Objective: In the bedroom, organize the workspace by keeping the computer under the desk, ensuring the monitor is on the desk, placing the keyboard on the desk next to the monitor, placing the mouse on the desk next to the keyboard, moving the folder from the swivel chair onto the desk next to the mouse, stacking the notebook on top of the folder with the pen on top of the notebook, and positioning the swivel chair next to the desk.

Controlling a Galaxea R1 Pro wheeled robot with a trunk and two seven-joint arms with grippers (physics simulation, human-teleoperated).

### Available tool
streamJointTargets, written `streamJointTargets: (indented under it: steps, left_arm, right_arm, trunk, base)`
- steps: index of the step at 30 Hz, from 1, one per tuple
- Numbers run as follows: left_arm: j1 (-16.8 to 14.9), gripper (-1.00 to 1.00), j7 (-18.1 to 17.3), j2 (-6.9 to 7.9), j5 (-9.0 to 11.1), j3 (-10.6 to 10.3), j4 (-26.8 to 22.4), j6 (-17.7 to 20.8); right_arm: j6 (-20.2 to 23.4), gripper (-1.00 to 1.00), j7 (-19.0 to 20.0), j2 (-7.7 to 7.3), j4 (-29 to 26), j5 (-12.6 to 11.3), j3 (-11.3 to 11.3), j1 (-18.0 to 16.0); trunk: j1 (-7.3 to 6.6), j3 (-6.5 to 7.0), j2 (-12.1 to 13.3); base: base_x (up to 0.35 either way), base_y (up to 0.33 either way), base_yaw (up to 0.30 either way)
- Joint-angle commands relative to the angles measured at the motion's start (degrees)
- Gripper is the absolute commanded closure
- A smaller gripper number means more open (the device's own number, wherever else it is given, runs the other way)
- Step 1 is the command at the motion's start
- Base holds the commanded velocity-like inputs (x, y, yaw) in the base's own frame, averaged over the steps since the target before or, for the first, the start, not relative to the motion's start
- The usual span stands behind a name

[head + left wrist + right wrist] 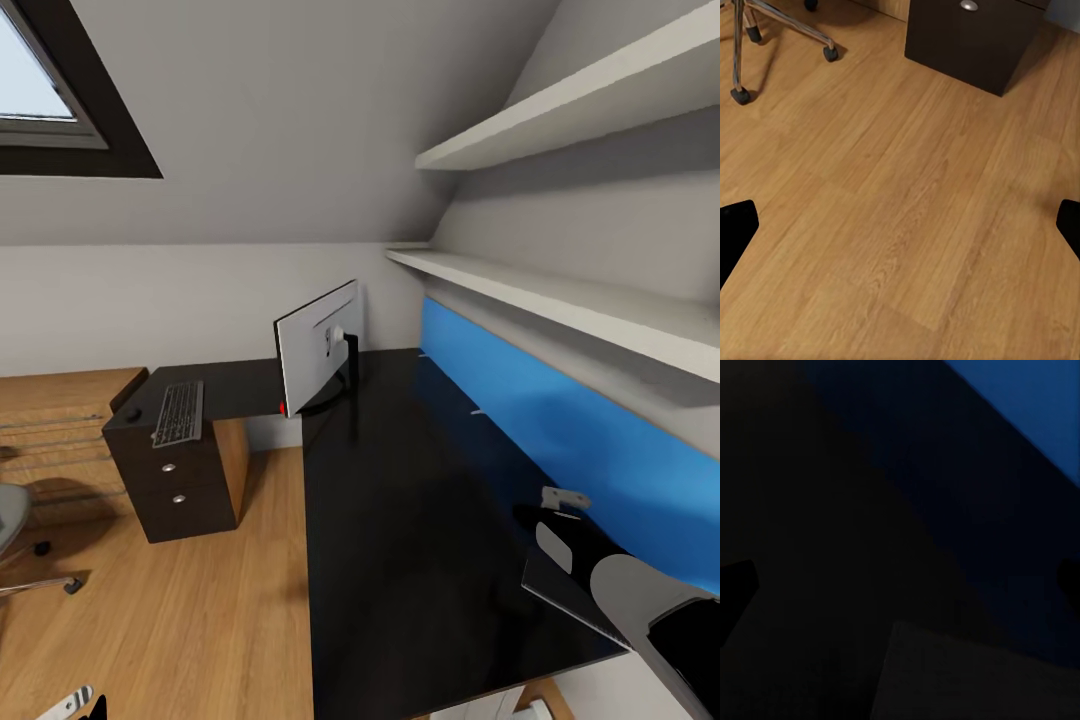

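Observation:
The desk [400,520] has a glossy black top and a blue back panel. On its far wing the monitor [318,358] stands with its grey back to me. Left of it lie the keyboard [178,412] and the small mouse [132,413]. A dark notebook [565,590] lies flat at the desk's near right, also visible as notebook [967,675]. My right gripper [900,585] hangs open over it, holding nothing. My left gripper [902,225] is open above bare wooden floor. The swivel chair [12,520] stands at the far left. Computer, folder and pen are out of view.
A dark drawer cabinet [180,480] carries the desk's left end and shows again as cabinet [971,37]. The chair's chrome legs and casters [780,30] stand close by. A light oak chest [55,430] sits against the wall. White shelves [560,290] run above the desk.

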Motion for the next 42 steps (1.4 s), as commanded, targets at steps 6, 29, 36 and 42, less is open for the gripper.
streamJointTargets:
  steps: [6,29,36,42]
  left_arm:
    - [0.0,-1.00,0.2,0.02,0.5,-0.1,0.0,-0.2]
    - [0.0,-1.00,0.2,-0.06,0.4,-0.2,0.1,-0.2]
    - [0.0,-1.00,0.2,-0.06,0.4,-0.2,0.1,-0.1]
    - [0.0,-1.00,0.1,-0.06,0.4,-0.2,0.1,-0.1]
  right_arm:
    - [0.3,-1.00,-0.4,-0.05,-0.2,-0.3,0.5,0.0]
    - [0.3,-1.00,-0.4,-0.05,-0.2,-0.3,0.5,0.0]
    - [0.3,-1.00,-0.4,-0.05,-0.1,-0.3,0.5,0.0]
    - [0.3,-1.00,-0.4,-0.05,-0.1,-0.3,0.5,0.0]
  trunk:
    - [0.00,-0.07,0.0]
    - [4.62,-3.84,-8.5]
    - [5.93,-4.92,-10.9]
    - [5.93,-4.92,-10.9]
  base:
    - [0.000,0.000,0.000]
    - [0.000,0.000,0.000]
    - [0.000,0.000,0.000]
    - [0.000,0.000,0.000]
